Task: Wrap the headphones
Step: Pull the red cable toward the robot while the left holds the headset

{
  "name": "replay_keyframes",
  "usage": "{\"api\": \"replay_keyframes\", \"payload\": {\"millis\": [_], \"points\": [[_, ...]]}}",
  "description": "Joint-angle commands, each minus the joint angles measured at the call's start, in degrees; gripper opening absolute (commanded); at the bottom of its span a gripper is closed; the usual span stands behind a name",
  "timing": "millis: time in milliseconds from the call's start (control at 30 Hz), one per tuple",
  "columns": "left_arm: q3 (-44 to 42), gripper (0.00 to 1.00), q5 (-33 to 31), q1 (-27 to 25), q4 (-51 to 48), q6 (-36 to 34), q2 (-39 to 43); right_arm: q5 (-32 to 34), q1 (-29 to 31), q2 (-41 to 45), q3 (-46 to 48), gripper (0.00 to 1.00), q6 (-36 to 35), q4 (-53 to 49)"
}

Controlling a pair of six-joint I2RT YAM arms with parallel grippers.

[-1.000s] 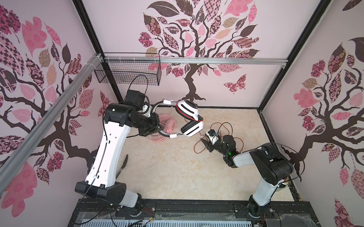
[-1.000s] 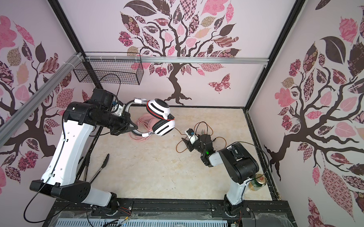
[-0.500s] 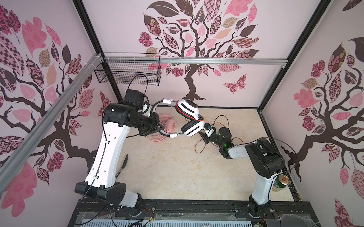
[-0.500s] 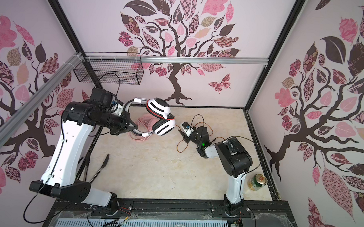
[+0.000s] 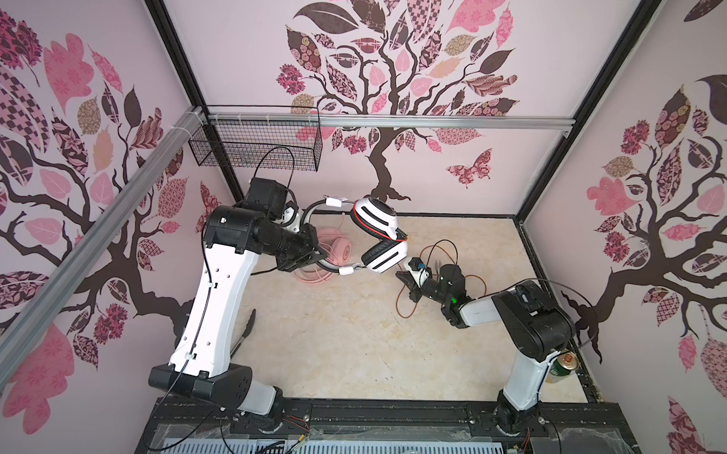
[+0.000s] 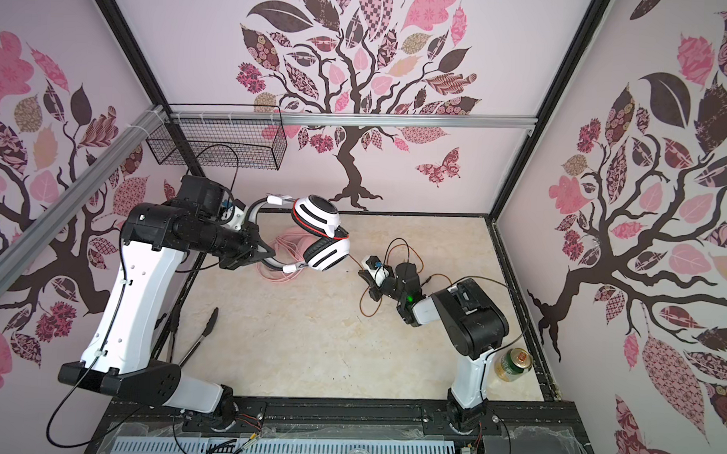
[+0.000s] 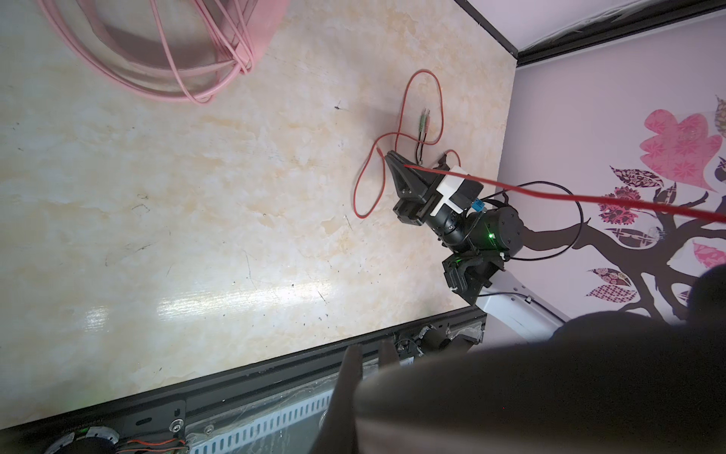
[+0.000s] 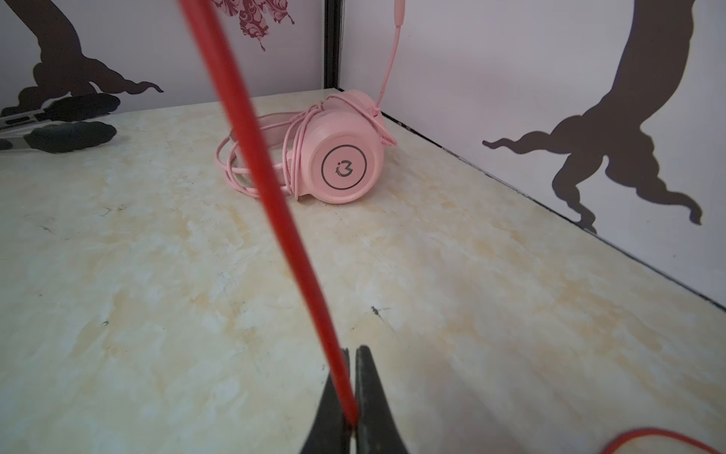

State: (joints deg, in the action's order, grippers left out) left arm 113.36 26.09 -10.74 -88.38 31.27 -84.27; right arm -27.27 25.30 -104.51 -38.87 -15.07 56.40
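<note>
Right hand [image 8: 353, 353] pinches the orange-red cable [image 8: 251, 129] taut, likely for winding; left hand [image 5: 316, 257], centre-left in a top view, clamps the white-and-black headset [image 5: 376, 216] aloft.

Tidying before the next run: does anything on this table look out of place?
Yes. A green and gold drinks can sits beside the right arm's base, and black tongs lie by the left arm's base; neither suits headphone wrapping.
</note>
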Motion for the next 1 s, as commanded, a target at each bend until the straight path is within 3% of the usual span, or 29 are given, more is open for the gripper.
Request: {"api": "replay_keyframes", "payload": {"millis": [0, 200, 433, 767, 967], "points": [[0.56, 0.00, 2.64, 0.37, 4.80, 1.49, 0.01, 4.45, 3.61, 9.65, -1.30, 0.00, 0.75, -12.34], [-1.74, 0.00, 1.71, 0.42, 6.89, 3.28, -1.03, 13.50, 16.21, 20.38, -3.51, 0.00, -3.21, -36.44], [-7.51, 0.00, -1.28, 0.48, 8.84, 5.03, -1.49, 25.20, 29.75, 33.91, -2.39, 0.00, -3.83, -50.75], [-11.88, 0.00, -12.44, 0.51, 9.10, 4.77, -1.54, 37.89, 39.09, 46.35, -6.00, 0.00, -8.10, -68.18], [-15.16, 0.00, -17.74, 0.05, 10.31, 5.14, -2.73, 42.29, 43.46, 47.91, -11.21, 0.00, -11.84, -73.09]]}}
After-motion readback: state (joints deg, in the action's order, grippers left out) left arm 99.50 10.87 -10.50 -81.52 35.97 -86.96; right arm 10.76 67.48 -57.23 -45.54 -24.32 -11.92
